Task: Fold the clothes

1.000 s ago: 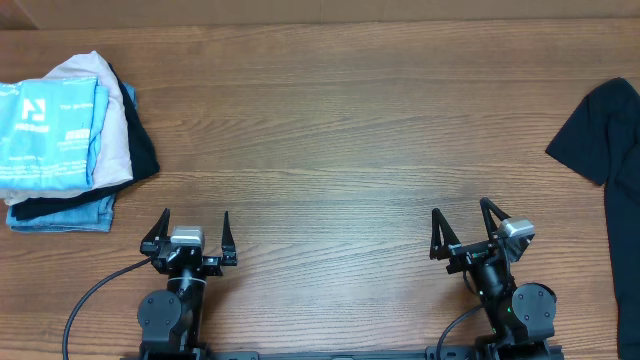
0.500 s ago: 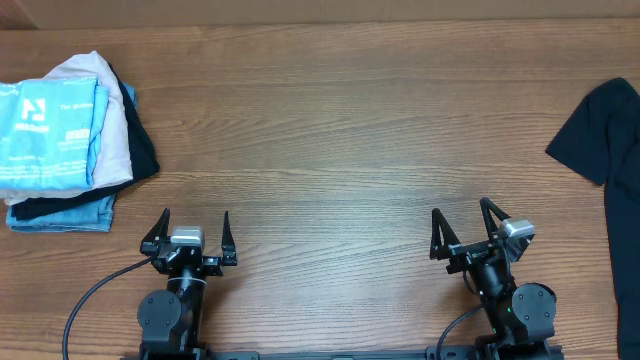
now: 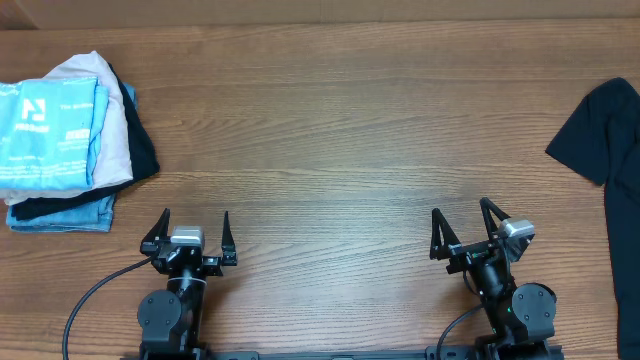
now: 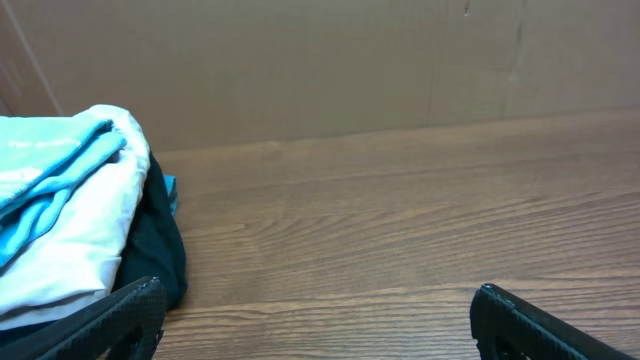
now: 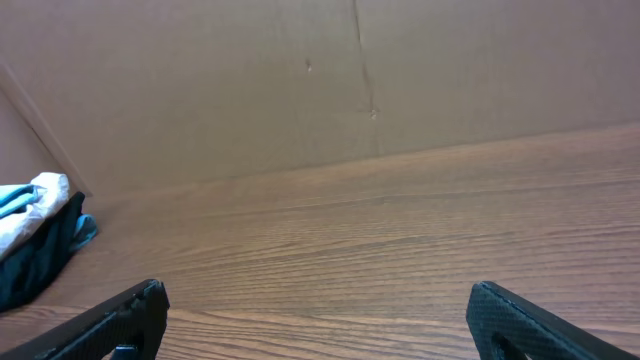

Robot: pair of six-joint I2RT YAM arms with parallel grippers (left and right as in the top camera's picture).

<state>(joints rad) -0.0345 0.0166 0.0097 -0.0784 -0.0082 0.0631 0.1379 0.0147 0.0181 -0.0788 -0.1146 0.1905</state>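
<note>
The clothes, a plain black T-shirt (image 3: 608, 130), lie spread at the table's right edge, partly cut off by the overhead frame. One sleeve points toward the table's middle. My right gripper (image 3: 459, 208) stands open near the front edge, well to the left of the shirt, with only bare wood between its fingers. My left gripper (image 3: 195, 215) is open too, at the front left, nothing in it. Both wrist views show the left gripper (image 4: 318, 290) and the right gripper (image 5: 318, 290) with jaws wide apart over wood. The T-shirt is out of view in both.
A stack of folded garments (image 3: 60, 140) sits at the far left: a light blue printed one on top, pale pink-beige (image 3: 112, 110) and dark ones beneath. The stack (image 4: 70, 230) shows close on the left. A brown cardboard wall (image 5: 300, 80) closes the back.
</note>
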